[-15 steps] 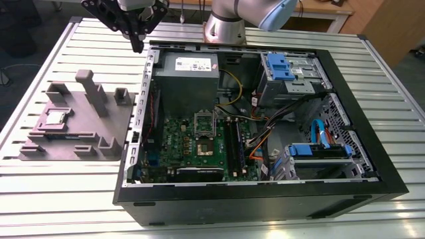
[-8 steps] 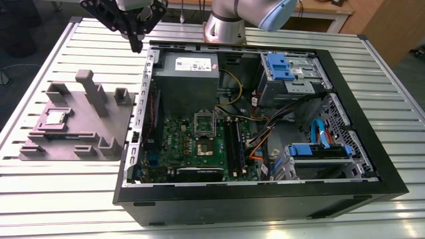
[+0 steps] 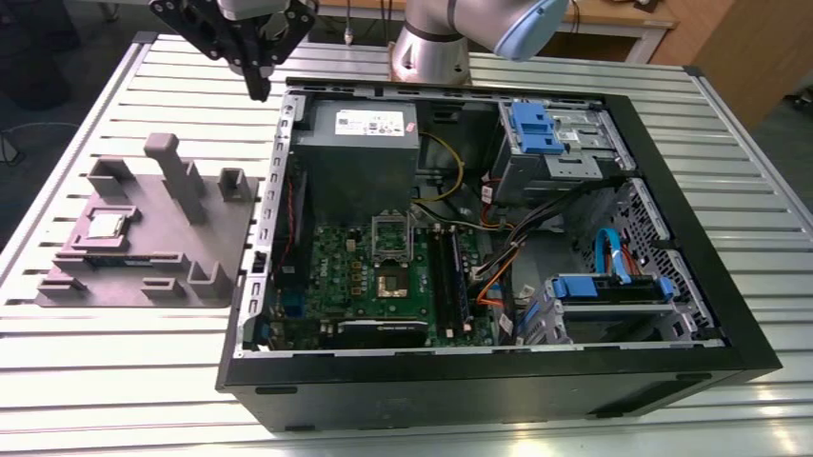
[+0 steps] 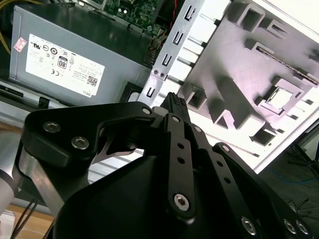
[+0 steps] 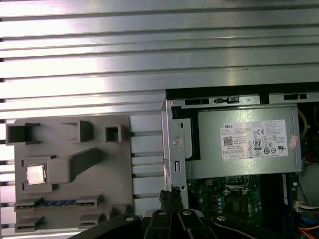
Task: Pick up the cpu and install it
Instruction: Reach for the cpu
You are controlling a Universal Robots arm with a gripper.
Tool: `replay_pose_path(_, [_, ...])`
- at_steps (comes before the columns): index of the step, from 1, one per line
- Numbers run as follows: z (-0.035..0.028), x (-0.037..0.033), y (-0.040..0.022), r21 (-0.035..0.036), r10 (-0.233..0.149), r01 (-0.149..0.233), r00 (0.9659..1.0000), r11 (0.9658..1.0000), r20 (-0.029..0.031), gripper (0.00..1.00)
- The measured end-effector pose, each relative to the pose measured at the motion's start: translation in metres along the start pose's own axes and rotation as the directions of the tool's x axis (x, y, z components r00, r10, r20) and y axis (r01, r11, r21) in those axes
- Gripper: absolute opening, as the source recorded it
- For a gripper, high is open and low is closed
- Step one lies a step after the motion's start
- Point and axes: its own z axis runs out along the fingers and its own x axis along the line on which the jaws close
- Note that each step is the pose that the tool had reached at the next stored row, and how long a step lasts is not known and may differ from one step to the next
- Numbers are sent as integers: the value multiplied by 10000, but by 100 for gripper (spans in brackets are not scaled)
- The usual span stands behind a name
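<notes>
Black gripper (image 4: 173,102) linkages are seen closest in both wrist views, with the two fingertips drawn together at a single tip (image 5: 169,195) and nothing held between them. In the exterior view the gripper (image 3: 259,88) is found raised above the slatted metal table (image 3: 128,381), over the far corner of the open computer case (image 3: 508,381) on the exterior view's left, well apart from the cpu (image 3: 103,225). The cpu is seated flat in a square pocket of the grey fixture block (image 3: 209,238), which is laid on the table just beside the case, on the exterior view's left. Its shiny top is also shown in the first wrist view (image 5: 36,174) and, tilted by the camera angle, in the second wrist view (image 4: 281,98). The fixture block (image 5: 114,164) is marked by several upright posts and slots. Inside the case a grey power supply (image 3: 360,143) is mounted at the far end, and the green motherboard (image 3: 381,276) is laid below it, with the rectangular metal socket frame (image 3: 390,233) near its middle. No contact between the gripper and the cpu is seen.
</notes>
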Motion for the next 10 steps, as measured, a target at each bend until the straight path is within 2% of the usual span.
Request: replay_pose_path(10, [-1,25,-2,1,0,0,10000,10000,0,10])
